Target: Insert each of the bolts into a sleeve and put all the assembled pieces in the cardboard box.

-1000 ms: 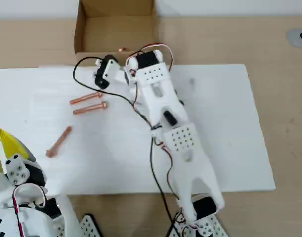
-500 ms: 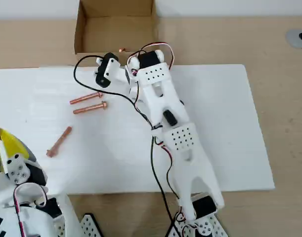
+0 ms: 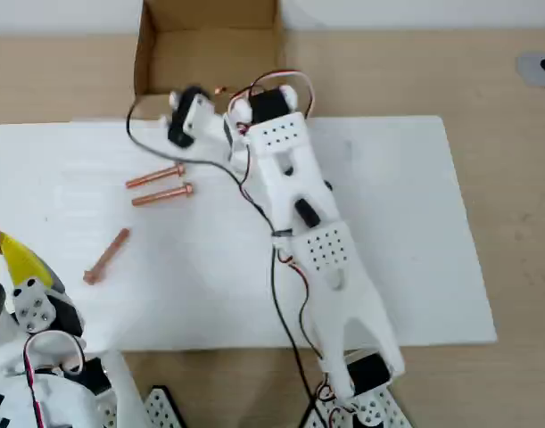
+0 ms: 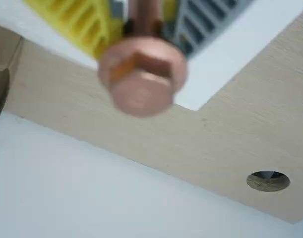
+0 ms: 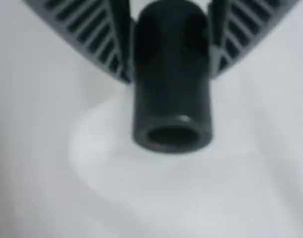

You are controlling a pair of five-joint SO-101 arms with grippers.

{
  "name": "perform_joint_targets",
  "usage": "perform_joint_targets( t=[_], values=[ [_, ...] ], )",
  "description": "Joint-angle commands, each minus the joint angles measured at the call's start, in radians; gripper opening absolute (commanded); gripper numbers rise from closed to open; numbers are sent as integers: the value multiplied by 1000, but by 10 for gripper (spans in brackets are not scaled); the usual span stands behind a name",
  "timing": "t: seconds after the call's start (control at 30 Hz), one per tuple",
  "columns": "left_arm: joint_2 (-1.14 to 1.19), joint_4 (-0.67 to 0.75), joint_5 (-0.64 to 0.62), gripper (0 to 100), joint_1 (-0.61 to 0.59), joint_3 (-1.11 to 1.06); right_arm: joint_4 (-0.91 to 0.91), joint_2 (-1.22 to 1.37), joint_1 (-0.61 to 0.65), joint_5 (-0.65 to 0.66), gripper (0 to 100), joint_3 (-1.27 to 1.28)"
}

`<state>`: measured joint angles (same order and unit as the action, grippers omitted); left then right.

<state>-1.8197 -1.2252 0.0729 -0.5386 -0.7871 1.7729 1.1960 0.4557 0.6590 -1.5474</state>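
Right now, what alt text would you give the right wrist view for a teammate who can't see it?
A black tubular sleeve is clamped between two dark ribbed fingers, with its open, hollow end turned toward the camera. Behind it lies a plain white sheet.

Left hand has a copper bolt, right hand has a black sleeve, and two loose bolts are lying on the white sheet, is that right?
Not quite: the high view shows three loose bolts on the white sheet, not two. The rest stands: the left hand has a copper bolt and the right hand has a black sleeve.
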Motion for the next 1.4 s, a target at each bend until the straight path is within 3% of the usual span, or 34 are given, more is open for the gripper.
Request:
perform_joint_targets(
  t=[0.0,0.23,0.4,0.57,0.9,1.37],
  values=[
    [-4,5,9,5,-14,8,15,-56,-28,-103,11,-120],
    [-5,8,11,6,-14,9,17,-298,-51,-292,11,-97],
    [-5,8,11,6,-14,20,17,-467,-50,-351,11,-81],
    [-5,2,11,6,-14,68,17,-588,-50,-353,11,159],
    [-5,-2,11,6,-14,68,15,-748,124,-259,11,1076],
    [-5,-78,12,6,-14,83,-43,-730,153,-258,11,1228]
  ],
)
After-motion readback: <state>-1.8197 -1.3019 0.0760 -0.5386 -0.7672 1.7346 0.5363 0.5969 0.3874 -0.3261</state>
